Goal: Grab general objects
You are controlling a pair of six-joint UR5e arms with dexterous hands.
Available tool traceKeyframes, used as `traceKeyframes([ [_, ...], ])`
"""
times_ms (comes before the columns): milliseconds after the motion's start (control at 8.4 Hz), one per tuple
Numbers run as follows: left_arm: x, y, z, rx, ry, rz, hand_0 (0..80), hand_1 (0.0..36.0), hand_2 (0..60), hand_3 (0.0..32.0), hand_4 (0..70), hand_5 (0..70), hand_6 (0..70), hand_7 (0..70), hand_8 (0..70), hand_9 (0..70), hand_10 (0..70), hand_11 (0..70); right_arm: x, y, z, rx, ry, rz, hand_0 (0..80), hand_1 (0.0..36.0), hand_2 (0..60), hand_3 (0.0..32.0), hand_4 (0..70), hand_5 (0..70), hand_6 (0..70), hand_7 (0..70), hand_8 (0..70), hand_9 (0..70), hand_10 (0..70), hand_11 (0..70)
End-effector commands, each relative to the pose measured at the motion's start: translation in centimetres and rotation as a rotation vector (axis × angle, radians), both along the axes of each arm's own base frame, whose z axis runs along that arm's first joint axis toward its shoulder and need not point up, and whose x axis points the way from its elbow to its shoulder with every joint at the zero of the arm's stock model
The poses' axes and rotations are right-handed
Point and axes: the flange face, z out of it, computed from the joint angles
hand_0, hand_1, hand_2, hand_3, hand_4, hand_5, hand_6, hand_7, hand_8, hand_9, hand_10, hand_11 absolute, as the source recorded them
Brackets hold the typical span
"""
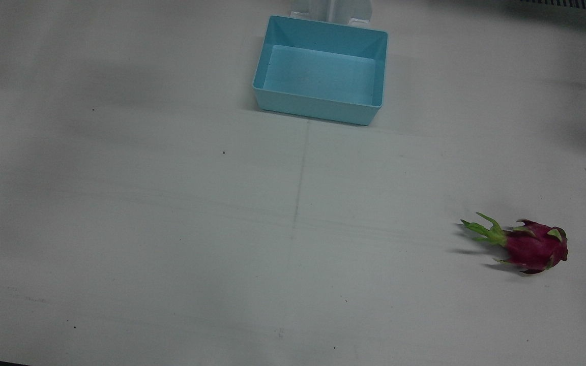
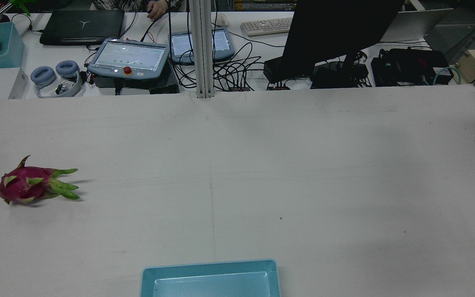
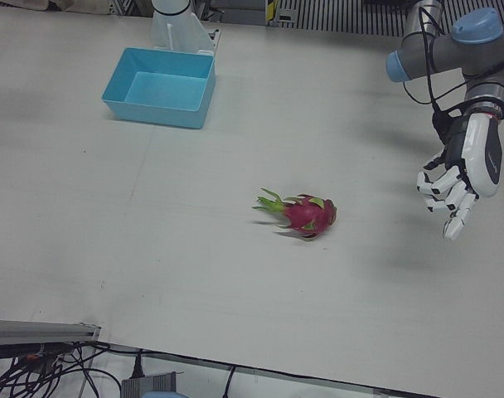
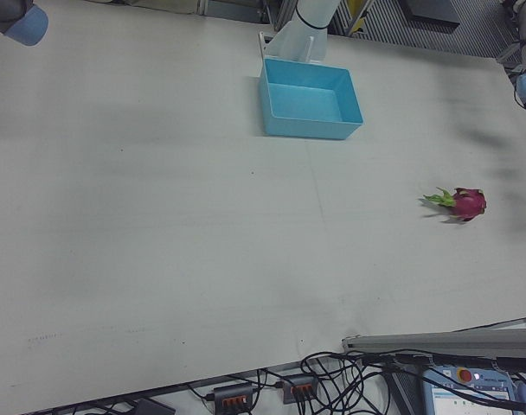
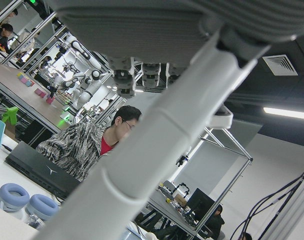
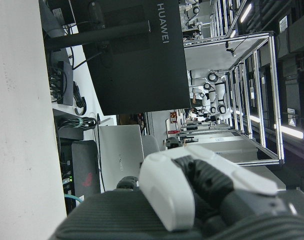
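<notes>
One dragon fruit (image 3: 304, 215) lay on the table (image 3: 194, 274), untouched; my left hand (image 3: 457, 180) hung empty, fingers spread, well aside, needing a reach before grasping.

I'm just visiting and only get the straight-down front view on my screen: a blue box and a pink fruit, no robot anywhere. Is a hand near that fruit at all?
Observer: Yes. In the left-front view the left hand hangs in the air beside the dragon fruit, apart from it.
Visitor: Is it holding anything?
Observer: No, its fingers are apart and empty.
Visitor: And the other hand?
Observer: Only its own camera shows the right hand, facing a black monitor, not the fruit; I cannot tell if it is open.
Visitor: Anything inside the blue box?
Observer: Nothing, the side views agree.
</notes>
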Motion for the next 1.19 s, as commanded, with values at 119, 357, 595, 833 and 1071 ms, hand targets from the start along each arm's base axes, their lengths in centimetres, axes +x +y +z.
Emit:
traceKeyframes([
  [119, 0.8, 2.1, -6.9, 0.027, -0.257, 0.039, 80.0, 36.0, 60.0, 0.0, 22.5, 70.0, 9.5, 57.4, 0.9, 10.0, 0.0, 0.0, 0.0, 0.0, 0.0, 0.000, 0.000, 0.000, 0.0, 0.0, 0.0, 0.0, 0.0, 0.0, 0.0, 0.0, 0.0, 0.0, 0.0, 0.0],
  [357, 1.0, 2.5, -6.5, 0.016, -0.329, 0.053, 80.0, 36.0, 60.0, 12.0, 5.8, 10.5, 0.0, 33.1, 0.0, 5.2, 0.0, 0.0, 0.0, 0.0, 0.0, 0.000, 0.000, 0.000, 0.0, 0.0, 0.0, 0.0, 0.0, 0.0, 0.0, 0.0, 0.0, 0.0, 0.0, 0.0],
  [595, 1.8, 2.6, -6.4, 0.015, -0.392, 0.057, 80.0, 36.0, 60.0, 16.0, 2.6, 4.0, 0.0, 30.6, 0.0, 4.7, 0.0, 0.0, 0.0, 0.0, 0.0, 0.000, 0.000, 0.000, 0.0, 0.0, 0.0, 0.0, 0.0, 0.0, 0.0, 0.0, 0.0, 0.0, 0.0, 0.0],
  [833, 5.2, 2.5, -6.3, 0.042, -0.465, 0.103, 80.0, 36.0, 60.0, 6.2, 3.9, 51.3, 0.0, 32.4, 0.0, 5.0, 0.0, 0.0, 0.0, 0.0, 0.0, 0.000, 0.000, 0.000, 0.0, 0.0, 0.0, 0.0, 0.0, 0.0, 0.0, 0.0, 0.0, 0.0, 0.0, 0.0],
  [1071, 5.1, 2.6, -6.2, 0.020, -0.497, 0.087, 80.0, 36.0, 60.0, 2.6, 7.9, 63.2, 0.0, 37.1, 0.0, 6.0, 0.0, 0.0, 0.0, 0.0, 0.0, 0.000, 0.000, 0.000, 0.0, 0.0, 0.0, 0.0, 0.0, 0.0, 0.0, 0.0, 0.0, 0.0, 0.0, 0.0],
])
